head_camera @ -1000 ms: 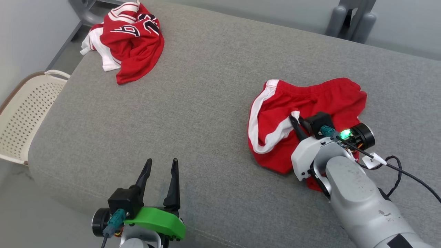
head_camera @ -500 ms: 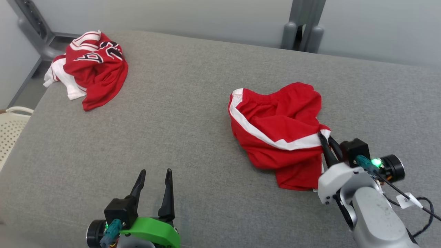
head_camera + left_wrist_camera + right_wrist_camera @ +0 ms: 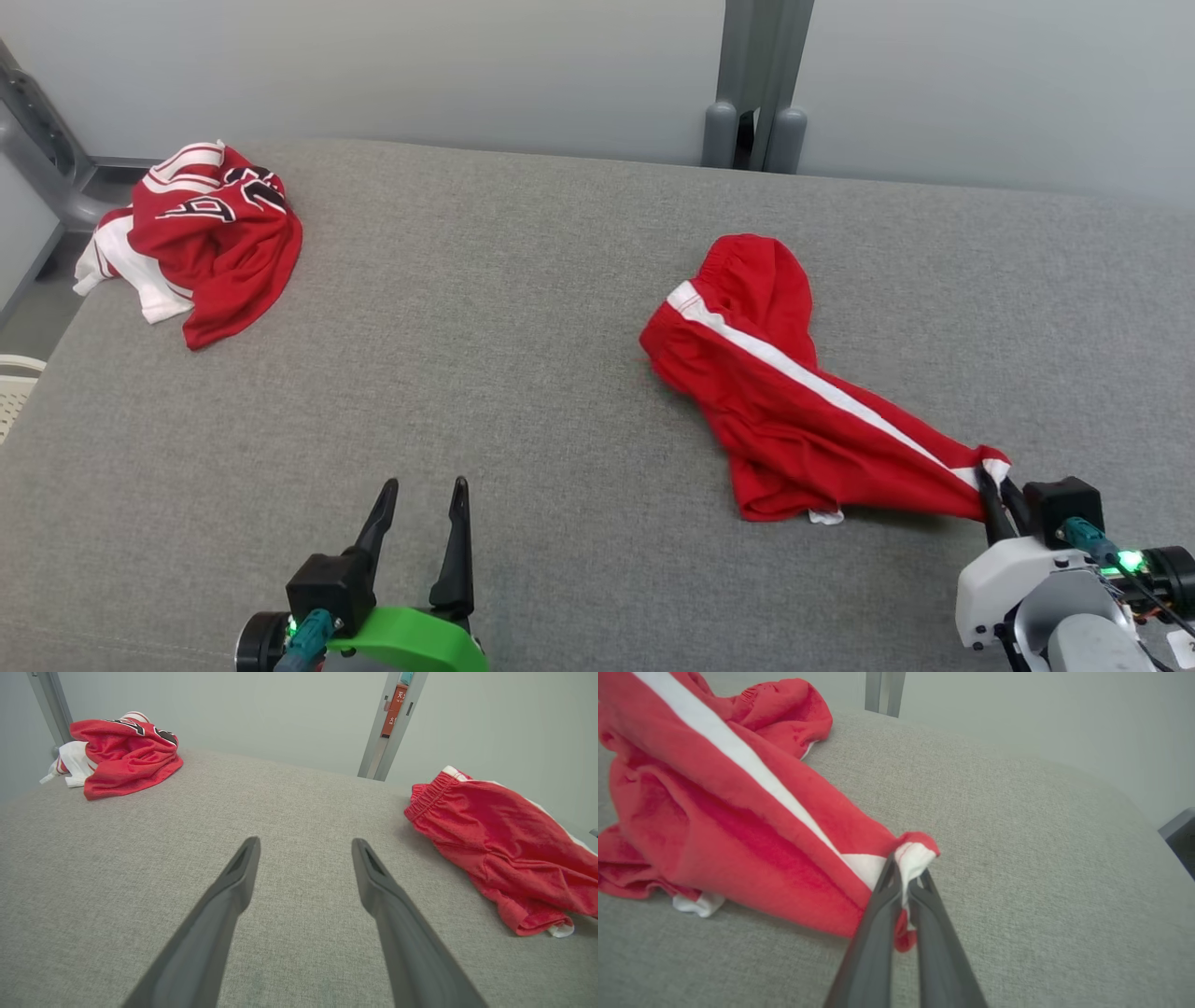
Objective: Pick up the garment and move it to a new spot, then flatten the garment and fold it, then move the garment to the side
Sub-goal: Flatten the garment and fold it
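The garment (image 3: 794, 401), red shorts with a white side stripe, lies stretched out on the right half of the grey cushioned surface (image 3: 523, 317). My right gripper (image 3: 995, 481) is shut on the white-trimmed hem corner at its near right end; in the right wrist view the hem is pinched between the gripper (image 3: 906, 873) tips and the garment (image 3: 728, 826) trails away to the left. My left gripper (image 3: 422, 489) hovers open over bare fabric at the lower left, well left of the shorts. In the left wrist view the gripper (image 3: 303, 845) holds nothing and the garment (image 3: 504, 844) lies to its right.
A crumpled red and white jersey (image 3: 201, 238) with black numbers sits at the far left corner of the surface. A grey post (image 3: 756, 84) stands against the pale wall behind. A perforated cream basket (image 3: 14, 392) edge shows at the left, beyond the surface's edge.
My right gripper has pulled the shorts' hem toward the near right, drawing the bunched shorts out long. The head camera has tilted and turned, shifting the whole scene. The left gripper stays open.
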Robot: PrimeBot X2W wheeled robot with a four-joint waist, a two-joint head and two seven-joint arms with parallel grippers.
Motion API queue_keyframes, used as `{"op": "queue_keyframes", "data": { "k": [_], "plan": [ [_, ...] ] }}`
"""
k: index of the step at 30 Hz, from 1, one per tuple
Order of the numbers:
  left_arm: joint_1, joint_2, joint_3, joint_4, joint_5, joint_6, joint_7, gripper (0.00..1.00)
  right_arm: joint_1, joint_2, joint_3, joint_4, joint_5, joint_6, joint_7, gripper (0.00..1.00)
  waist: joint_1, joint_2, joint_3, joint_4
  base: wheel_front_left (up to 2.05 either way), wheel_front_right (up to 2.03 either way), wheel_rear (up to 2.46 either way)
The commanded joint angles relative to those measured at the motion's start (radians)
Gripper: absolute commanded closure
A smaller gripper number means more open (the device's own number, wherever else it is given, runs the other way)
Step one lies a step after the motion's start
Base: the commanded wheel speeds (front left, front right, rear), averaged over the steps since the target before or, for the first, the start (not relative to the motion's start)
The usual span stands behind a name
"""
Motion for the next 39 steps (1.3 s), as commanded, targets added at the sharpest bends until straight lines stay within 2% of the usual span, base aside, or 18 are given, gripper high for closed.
{"op": "queue_keyframes", "data": {
  "k": [1, 7, 9, 10, 12, 13, 14, 15, 22, 28, 34, 39],
  "plan": [
    [0.015, 0.002, 0.001, 0.004, 0.004, -0.004, -0.001, 0.0, 0.006, -0.005, -0.019, 0.005, -0.009, -0.001, -0.008, 1.0, 0.0, -0.0001, -0.002, 0.003, 0.0, 0.0, 0.0],
    [0.016, 0.002, 0.009, 0.009, 0.008, -0.006, -0.001, 0.0, -0.015, 0.001, -0.086, 0.06, -0.059, -0.001, -0.04, 1.0, 0.0, -0.0001, -0.008, 0.015, 0.0, 0.0, 0.0],
    [0.017, 0.002, 0.012, 0.008, 0.009, -0.006, -0.001, 0.0, -0.018, 0.005, -0.099, 0.084, -0.073, -0.001, -0.048, 0.85, 0.0, -0.0001, -0.008, 0.019, 0.0, 0.0, 0.0],
    [0.017, 0.002, 0.014, 0.007, 0.01, -0.006, -0.001, 0.0, -0.017, 0.008, -0.105, 0.097, -0.075, -0.001, -0.052, 0.82, 0.0, -0.0001, -0.008, 0.021, 0.0, 0.0, 0.0],
    [0.018, 0.002, 0.018, 0.006, 0.008, -0.006, -0.001, 0.0, -0.016, 0.012, -0.117, 0.119, -0.085, -0.001, -0.06, 0.62, 0.0, -0.0001, -0.008, 0.022, 0.0, 0.0, 0.0],
    [0.02, 0.002, 0.019, 0.005, 0.007, -0.006, -0.001, 0.0, -0.012, 0.015, -0.125, 0.132, -0.09, -0.001, -0.063, 0.44, 0.0, -0.0001, -0.009, 0.022, 0.0, 0.0, 0.0],
    [0.022, 0.002, 0.021, 0.004, 0.007, -0.005, -0.001, 0.0, -0.009, 0.017, -0.134, 0.139, -0.092, -0.001, -0.065, 0.15, 0.0, -0.0001, -0.009, 0.022, 0.0, 0.0, 0.0],
    [0.024, 0.002, 0.023, 0.003, 0.007, -0.004, -0.001, 0.0, -0.007, 0.019, -0.144, 0.145, -0.097, -0.001, -0.071, 0.0, 0.0, -0.0001, -0.01, 0.02, 0.0, 0.0, 0.0],
    [0.03, 0.002, 0.035, -0.008, 0.002, 0.003, -0.001, 0.0, -0.003, 0.036, -0.174, 0.127, -0.097, -0.001, -0.079, 0.0, 0.0, -0.0001, -0.019, -0.012, 0.0, 0.0, 0.0],
    [0.024, 0.002, 0.027, -0.022, -0.003, 0.004, -0.001, 0.0, -0.006, 0.05, -0.129, -0.008, -0.005, -0.001, -0.079, 0.0, 0.0, -0.0001, -0.027, -0.025, 0.0, 0.0, 0.0],
    [0.01, 0.002, 0.012, -0.032, -0.011, 0.005, -0.001, 0.0, -0.079, 0.047, 0.06, -0.095, 0.087, -0.001, -0.042, 0.0, 0.0, -0.0001, -0.021, 0.009, 0.0, 0.0, 0.0],
    [-0.014, 0.002, 0.0, -0.038, -0.021, 0.008, -0.001, 0.0, -0.197, 0.018, 0.24, -0.056, 0.149, -0.001, 0.03, 0.0, 0.0, -0.0001, 0.013, 0.068, 0.0, 0.0, 0.0]
  ]
}}
